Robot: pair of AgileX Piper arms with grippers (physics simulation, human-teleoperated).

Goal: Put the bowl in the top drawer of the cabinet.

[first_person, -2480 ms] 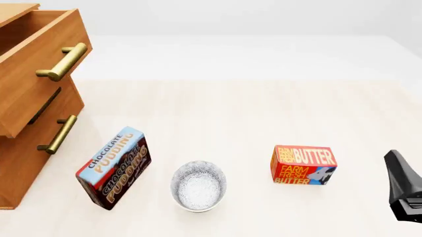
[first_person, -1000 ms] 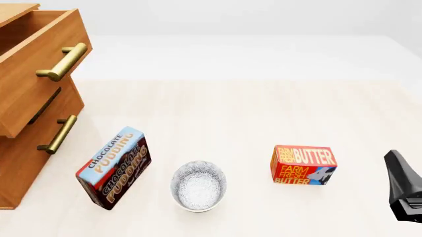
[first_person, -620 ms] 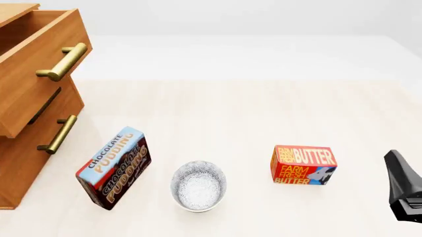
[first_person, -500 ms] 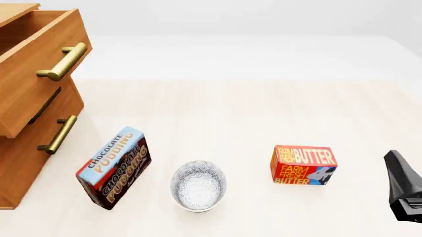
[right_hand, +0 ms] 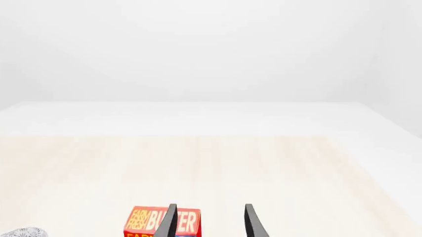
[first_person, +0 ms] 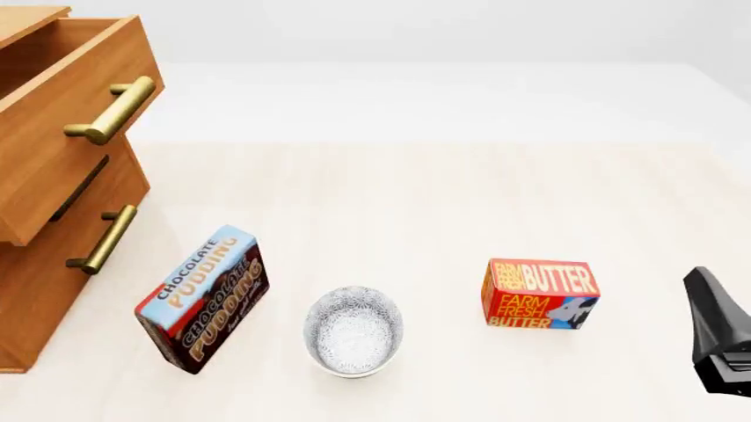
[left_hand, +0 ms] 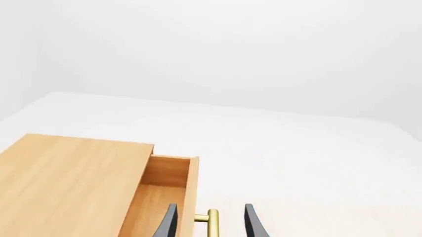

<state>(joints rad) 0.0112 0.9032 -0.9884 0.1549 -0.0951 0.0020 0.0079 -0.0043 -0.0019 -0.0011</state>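
At far left stands the warm brown wooden cabinet (first_person: 35, 290), smooth-grained, with stacked drawers. Its deep, box-shaped top drawer (first_person: 65, 114) is already pulled out, showing its open interior; one brass bar handle (first_person: 112, 110) crosses its front, and a similar brass handle (first_person: 104, 239) marks the lower drawer. The left gripper (left_hand: 209, 224) appears only in its own wrist view, its two dark fingers spread apart and holding nothing, aimed towards the drawer front.

Next, on the pale wooden table (first_person: 411, 202), a glossy brown-and-blue chocolate pudding box (first_person: 202, 299) stands tilted. Just beside it sits the small round white bowl (first_person: 353, 331) with a fine dark speckled pattern, upright and untouched. Further right is a red-and-orange butter box (first_person: 540, 294). At the right edge, the right gripper (right_hand: 209, 222) has its fingers parted and empty.

Judging by this, grasping the bowl comes next: an open gripper must descend over its thin rim.
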